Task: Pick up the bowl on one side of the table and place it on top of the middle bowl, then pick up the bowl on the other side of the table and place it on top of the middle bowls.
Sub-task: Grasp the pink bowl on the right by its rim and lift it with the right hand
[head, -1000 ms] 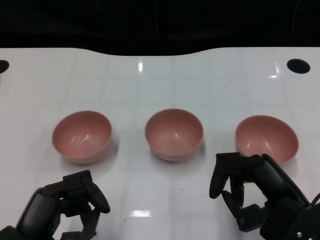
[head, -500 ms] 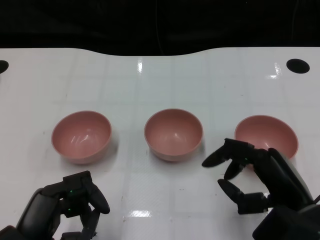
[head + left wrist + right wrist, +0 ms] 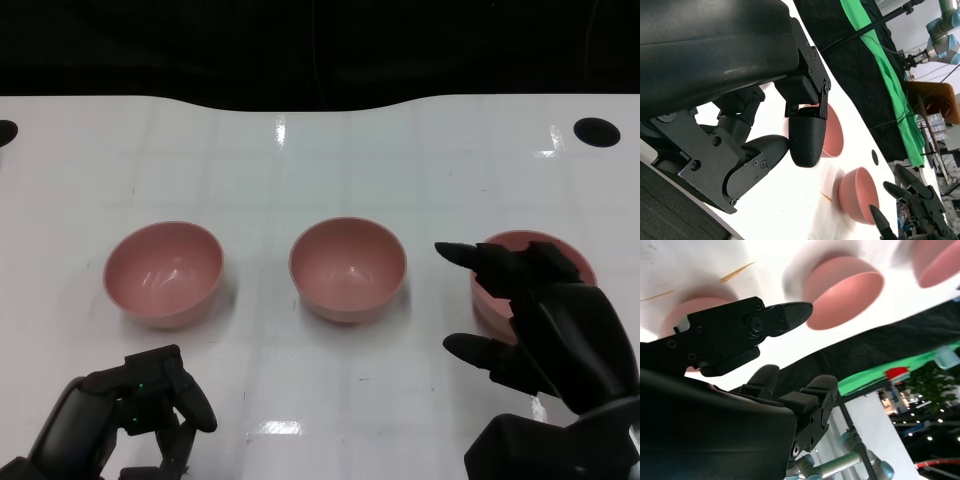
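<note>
Since the frame 1 second back, your right robot hand (image 3: 545,320) has moved level above the counter (image 3: 300,160) toward the right bowl (image 3: 497,300) and spread wide; its fingers (image 3: 470,253) now reach over that bowl's near rim, hiding much of it. The hand holds nothing yet, and I cannot tell whether any fingertip touches the rim. The spread looks chosen to straddle the wall of the bowl, upper fingers inside and the lower one outside.

Nearest you on the other side, your left robot hand (image 3: 140,410) sits low at the counter's front edge, fingers curled in on nothing. It appears parked there to stay out of the way until its own bowl's turn comes.

Further out, the 3 pink bowls stand upright in 1 row, well apart from each other: the left bowl (image 3: 164,273), the middle bowl (image 3: 348,269) and the right one. None is stacked, so neither placement is done. The middle bowl is the target, open side up and ready to receive the first one.

Beyond them the white counter runs back to a dark edge, with a black hole (image 3: 596,131) near its far right corner.
</note>
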`<state>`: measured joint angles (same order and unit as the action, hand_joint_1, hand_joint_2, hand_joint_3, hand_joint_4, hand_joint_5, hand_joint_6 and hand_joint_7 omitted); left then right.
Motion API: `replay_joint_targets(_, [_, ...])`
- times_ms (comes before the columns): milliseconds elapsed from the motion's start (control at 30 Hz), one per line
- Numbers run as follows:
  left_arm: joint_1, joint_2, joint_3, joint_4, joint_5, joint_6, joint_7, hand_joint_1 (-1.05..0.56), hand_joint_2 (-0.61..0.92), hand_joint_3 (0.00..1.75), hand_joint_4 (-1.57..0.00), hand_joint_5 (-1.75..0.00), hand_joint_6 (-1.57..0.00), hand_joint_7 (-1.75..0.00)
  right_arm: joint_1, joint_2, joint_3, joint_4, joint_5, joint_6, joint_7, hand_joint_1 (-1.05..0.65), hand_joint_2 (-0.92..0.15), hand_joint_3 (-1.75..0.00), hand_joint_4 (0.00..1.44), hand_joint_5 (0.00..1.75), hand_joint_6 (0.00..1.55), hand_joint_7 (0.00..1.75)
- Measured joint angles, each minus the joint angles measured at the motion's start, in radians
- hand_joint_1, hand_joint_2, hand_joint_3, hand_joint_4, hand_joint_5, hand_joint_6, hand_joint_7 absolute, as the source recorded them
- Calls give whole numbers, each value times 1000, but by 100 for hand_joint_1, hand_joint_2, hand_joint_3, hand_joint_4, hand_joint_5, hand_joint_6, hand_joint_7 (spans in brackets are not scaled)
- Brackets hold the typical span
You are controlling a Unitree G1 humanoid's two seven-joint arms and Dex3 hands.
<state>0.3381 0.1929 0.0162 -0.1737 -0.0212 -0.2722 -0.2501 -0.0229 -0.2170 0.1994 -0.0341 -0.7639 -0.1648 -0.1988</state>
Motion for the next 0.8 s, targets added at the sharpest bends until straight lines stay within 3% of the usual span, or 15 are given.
replay_joint_targets(333, [2,0,-11,-3,9,-5,0,-13,40,140,-89,-171,-84,-148,0,-36,37,-72,-168,163,43,-60,-87,0,0,69,13,23])
replay_joint_targets(800, [3,1,-13,-41,7,23,0,-14,46,134,-84,-173,-79,-150,-68,-59,81,-93,-297,375,210,-63,-87,0,4,66,16,17])
